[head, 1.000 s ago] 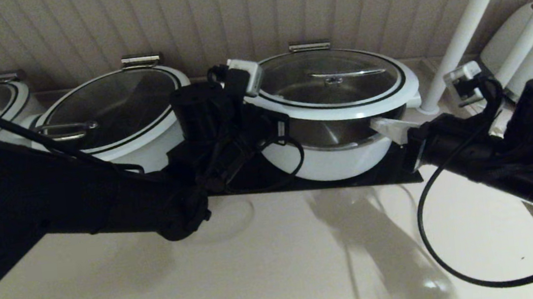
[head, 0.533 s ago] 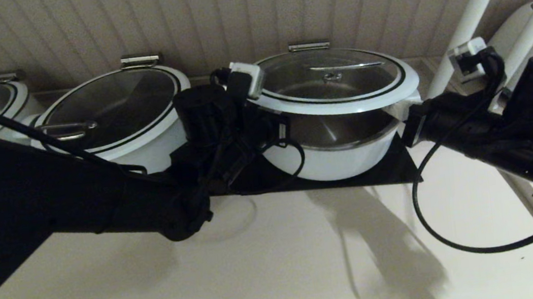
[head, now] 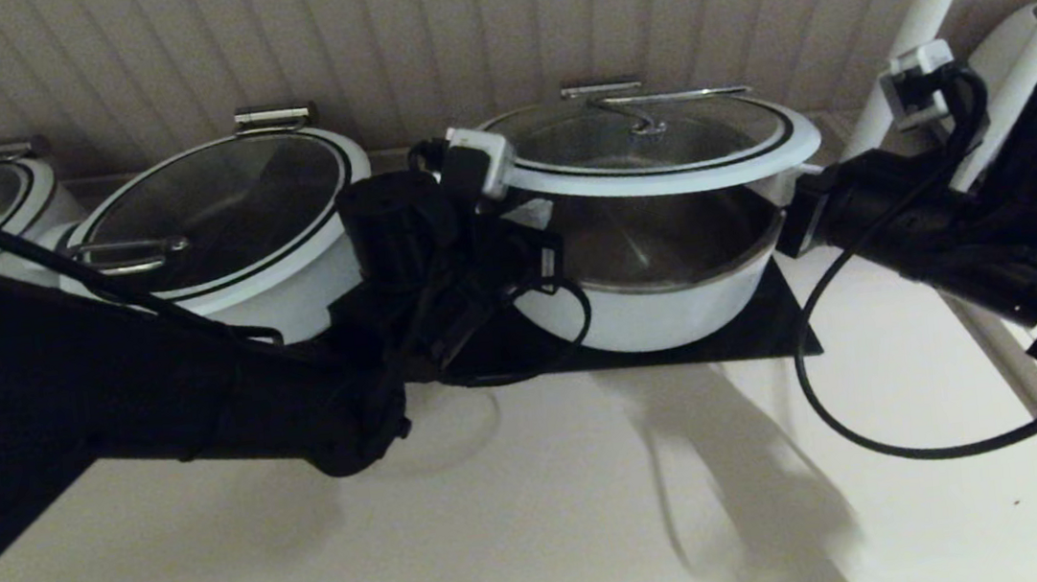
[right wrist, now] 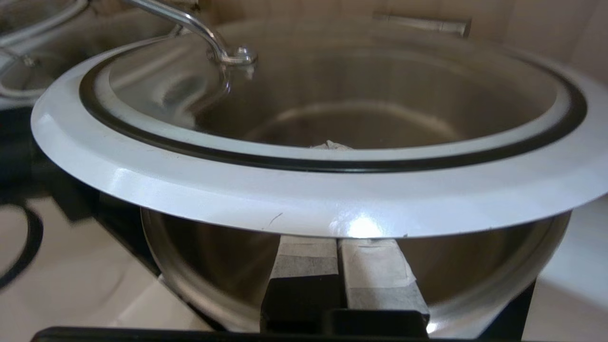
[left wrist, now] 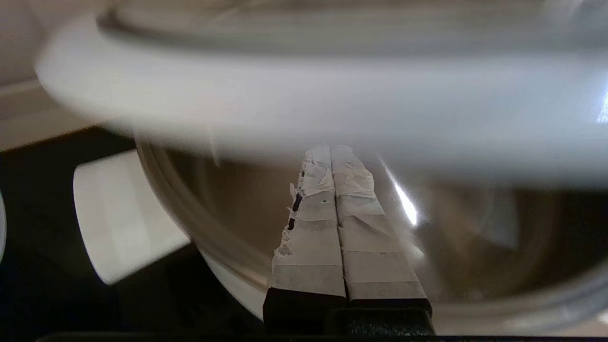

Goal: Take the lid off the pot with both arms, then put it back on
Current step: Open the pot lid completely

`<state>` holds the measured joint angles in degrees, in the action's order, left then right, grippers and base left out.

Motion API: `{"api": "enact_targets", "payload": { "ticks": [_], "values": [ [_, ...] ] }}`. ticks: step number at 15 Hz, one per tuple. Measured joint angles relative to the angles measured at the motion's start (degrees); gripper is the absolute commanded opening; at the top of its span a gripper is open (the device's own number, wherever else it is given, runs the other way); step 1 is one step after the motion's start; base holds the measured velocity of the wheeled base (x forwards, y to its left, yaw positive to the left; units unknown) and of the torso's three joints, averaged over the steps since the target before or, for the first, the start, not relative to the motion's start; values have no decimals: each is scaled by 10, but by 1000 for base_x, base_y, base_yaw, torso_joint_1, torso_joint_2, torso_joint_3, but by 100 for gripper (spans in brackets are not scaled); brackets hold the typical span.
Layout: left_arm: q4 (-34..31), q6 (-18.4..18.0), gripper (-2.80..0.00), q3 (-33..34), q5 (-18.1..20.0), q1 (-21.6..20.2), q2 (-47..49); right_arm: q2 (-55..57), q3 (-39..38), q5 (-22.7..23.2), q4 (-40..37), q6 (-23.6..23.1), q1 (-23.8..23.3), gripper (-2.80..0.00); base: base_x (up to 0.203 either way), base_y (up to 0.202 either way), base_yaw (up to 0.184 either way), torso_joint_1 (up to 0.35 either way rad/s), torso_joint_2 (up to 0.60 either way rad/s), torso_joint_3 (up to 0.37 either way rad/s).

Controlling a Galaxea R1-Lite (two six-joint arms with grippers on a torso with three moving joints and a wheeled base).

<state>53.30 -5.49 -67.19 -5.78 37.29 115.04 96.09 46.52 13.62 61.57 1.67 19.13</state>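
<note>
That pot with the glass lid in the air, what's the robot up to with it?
The robot is lifting the lid off the pot with both arms. The left gripper and the right gripper each have their fingers pressed shut and slid under the lid's white rim from opposite sides, propping it up. The lid hangs clear above the pot, so the shiny steel inside shows. The pot sits on a black mat on the counter, beside another lidded pot.

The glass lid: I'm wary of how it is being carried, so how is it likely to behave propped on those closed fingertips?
The lid rests on both shut grippers, left and right, unclamped, so it could slide; its white rim looks glossy. Glass with a steel handle is probably rigid, fairly heavy and breakable if dropped onto the pot.
</note>
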Motion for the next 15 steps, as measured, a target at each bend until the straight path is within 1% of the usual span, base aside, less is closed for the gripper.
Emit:
{"api": "enact_targets", "payload": {
  "ticks": [4, 7, 13, 15],
  "values": [
    [-1, -5, -280, 46, 0, 5, -24, 4, 28, 0, 0, -4, 0, -280, 0, 0, 0, 0, 0, 0],
    [-2, -17, -280, 106, 2, 8, -66, 8, 43, 0, 0, -4, 0, -280, 0, 0, 0, 0, 0, 0],
    [-8, -55, -280, 267, 0, 6, -213, 11, 59, 0, 0, -4, 0, -280, 0, 0, 0, 0, 0, 0],
    [-28, -68, -280, 307, -6, -13, -275, 11, 60, 1, 0, -4, 0, -280, 0, 0, 0, 0, 0, 0]
  ]
}}
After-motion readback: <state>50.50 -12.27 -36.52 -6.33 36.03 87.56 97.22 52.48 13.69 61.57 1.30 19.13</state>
